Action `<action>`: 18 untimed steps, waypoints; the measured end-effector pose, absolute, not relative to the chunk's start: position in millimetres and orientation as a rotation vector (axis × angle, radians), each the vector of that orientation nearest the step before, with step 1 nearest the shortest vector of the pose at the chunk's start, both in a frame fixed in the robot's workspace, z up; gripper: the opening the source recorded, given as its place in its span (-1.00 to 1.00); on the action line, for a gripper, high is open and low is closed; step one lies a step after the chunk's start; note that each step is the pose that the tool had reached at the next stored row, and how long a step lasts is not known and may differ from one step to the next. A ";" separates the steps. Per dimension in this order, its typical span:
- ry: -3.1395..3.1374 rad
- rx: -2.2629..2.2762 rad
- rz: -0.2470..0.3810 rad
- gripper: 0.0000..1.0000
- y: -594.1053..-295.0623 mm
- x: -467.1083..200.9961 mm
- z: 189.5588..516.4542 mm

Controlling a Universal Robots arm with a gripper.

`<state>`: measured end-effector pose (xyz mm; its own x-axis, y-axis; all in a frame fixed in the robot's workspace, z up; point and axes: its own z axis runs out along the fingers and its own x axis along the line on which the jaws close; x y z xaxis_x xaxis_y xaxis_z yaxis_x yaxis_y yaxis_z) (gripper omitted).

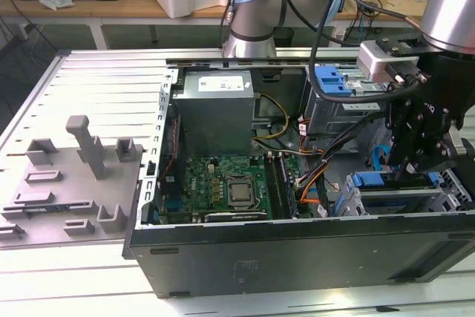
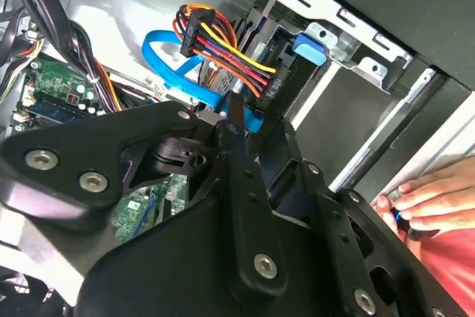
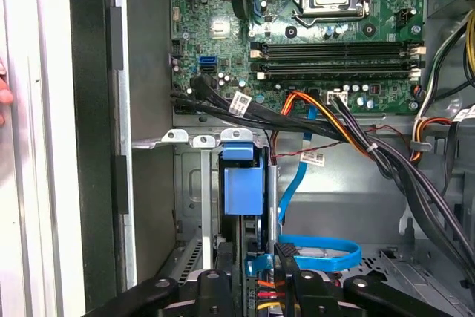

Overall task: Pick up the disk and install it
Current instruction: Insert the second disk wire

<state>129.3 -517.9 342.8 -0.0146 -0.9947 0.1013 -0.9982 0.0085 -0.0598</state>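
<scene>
Disk upright in drive cage slot, claw approx. closed on it.

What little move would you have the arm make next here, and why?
Probably a short, slow push of the disk deeper along its slot. Its blue carrier stands edge-on inside the drive cage, with the gripper right behind it. The blue data cable loops close beside the gripper, and a person's hands are out past the case edge, so I'd keep it gentle.
</scene>
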 end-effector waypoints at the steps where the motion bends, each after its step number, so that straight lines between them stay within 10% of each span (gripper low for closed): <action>1: -2.209 2.184 0.178 -0.29 -518.0 129.3 345.1; 13: -2.209 2.183 0.181 -0.31 -517.9 125.8 363.3; 18: -2.210 2.184 0.183 -0.79 -518.4 121.1 366.8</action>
